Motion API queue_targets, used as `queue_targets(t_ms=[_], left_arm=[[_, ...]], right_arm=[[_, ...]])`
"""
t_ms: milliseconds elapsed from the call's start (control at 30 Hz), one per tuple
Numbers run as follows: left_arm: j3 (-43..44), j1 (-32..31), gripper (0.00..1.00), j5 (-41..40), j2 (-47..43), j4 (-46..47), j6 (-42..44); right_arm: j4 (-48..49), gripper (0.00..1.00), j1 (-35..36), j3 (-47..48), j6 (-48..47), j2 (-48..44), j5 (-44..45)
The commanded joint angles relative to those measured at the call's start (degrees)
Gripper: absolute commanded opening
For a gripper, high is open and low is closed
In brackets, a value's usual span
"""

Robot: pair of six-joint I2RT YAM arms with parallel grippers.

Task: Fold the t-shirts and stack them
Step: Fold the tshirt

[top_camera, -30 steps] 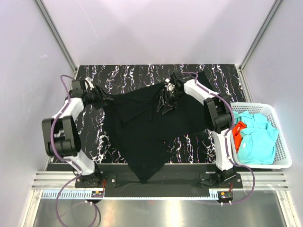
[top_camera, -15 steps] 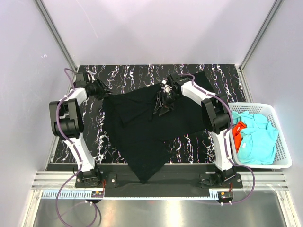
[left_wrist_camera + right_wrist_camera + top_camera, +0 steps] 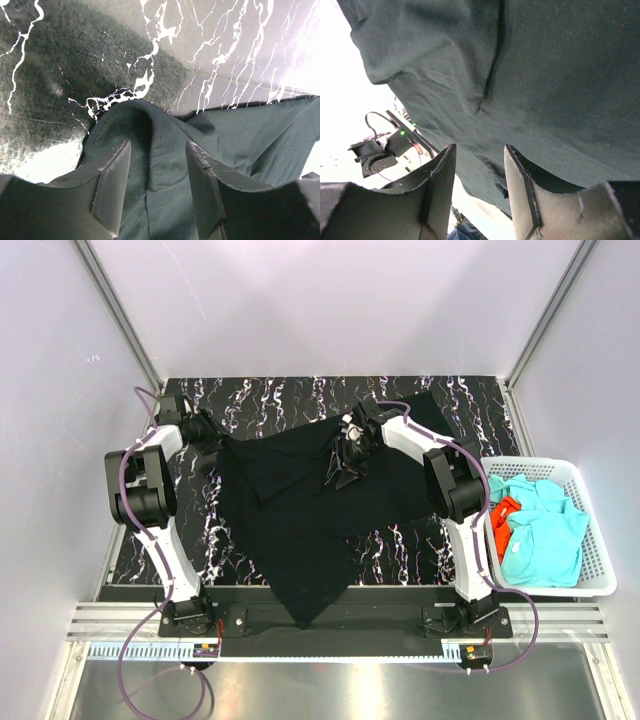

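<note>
A large black t-shirt (image 3: pixel 290 510) lies spread across the marbled table, and its lower part hangs over the near edge. My left gripper (image 3: pixel 212 445) sits at the shirt's far left corner. In the left wrist view, my left gripper (image 3: pixel 157 145) is open, with a raised fold of the black cloth (image 3: pixel 240 135) running between its fingers. My right gripper (image 3: pixel 342 468) hovers over the middle of the shirt. The right gripper (image 3: pixel 479 147) is open in its wrist view, with black cloth (image 3: pixel 545 75) just beyond its tips. Turquoise t-shirts (image 3: pixel 540 530) and an orange-red one (image 3: pixel 503 518) lie in the basket.
A white lattice basket (image 3: pixel 598 560) stands at the table's right edge, beside the right arm's base. Bare marbled tabletop (image 3: pixel 260 400) shows behind the shirt and to its left (image 3: pixel 75 60). Grey walls close in the back and sides.
The left arm has shifted and its gripper is still at the shirt's far left corner. The right gripper has edged slightly left over the shirt. The shirt has barely shifted.
</note>
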Motion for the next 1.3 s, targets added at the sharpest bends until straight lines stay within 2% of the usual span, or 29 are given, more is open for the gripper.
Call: queue_targets(t_ms=[0,167,267,300,333,533,833,900,967,1067,1133,1267], left_arm=[[1.3,0.3,0.52,-0.9,-0.6,1.0,0.6],[4.4,0.3,0.42,0.2,3.6,1.3,0.6],[6.4,0.4,0.21,0.9,4.8,1.4,1.4],[6.9,0.8,0.04,1.0,4.8,1.3,1.6],[7.0,1.2,0.0,1.0,4.6,1.3,1.8],[3.9,3.6,0.0,-1.2,-0.3,0.9,4.3],[0.5,6.5,0.0,-2.9,-2.9,-1.0,5.1],[0.1,6.6,0.23,-3.6,-3.8,-2.5,5.0],[0.0,6.6,0.39,-3.7,-4.7,-4.1,5.0],[-1.1,6.7,0.49,-4.0,-7.8,-5.4,5.0],[-2.3,6.6,0.5,-4.4,-10.2,-6.0,4.7],[-11.7,4.0,0.48,-2.6,-19.9,-6.2,4.5]], right_arm=[[1.7,0.5,0.3,0.1,0.9,0.0,-0.8],[1.8,0.5,0.4,-0.2,1.5,-0.1,0.4],[1.8,0.49,0.1,-1.4,2.9,-0.4,3.7],[2.0,0.49,0.0,-1.8,3.3,-0.5,4.7],[1.9,0.48,-0.1,-2.3,4.1,-0.5,7.4],[1.9,0.45,-1.8,-4.4,7.3,0.5,14.0],[1.9,0.45,-2.4,-6.3,7.6,2.7,15.4],[1.9,0.45,-2.4,-5.9,6.6,2.7,15.0],[1.7,0.45,-2.4,-5.5,5.7,1.7,14.8],[0.8,0.45,-2.4,-3.9,3.7,-0.3,16.1],[0.1,0.46,-2.4,-2.7,2.7,-1.9,16.2],[3.2,0.49,-2.0,-1.9,5.3,-2.6,11.7]])
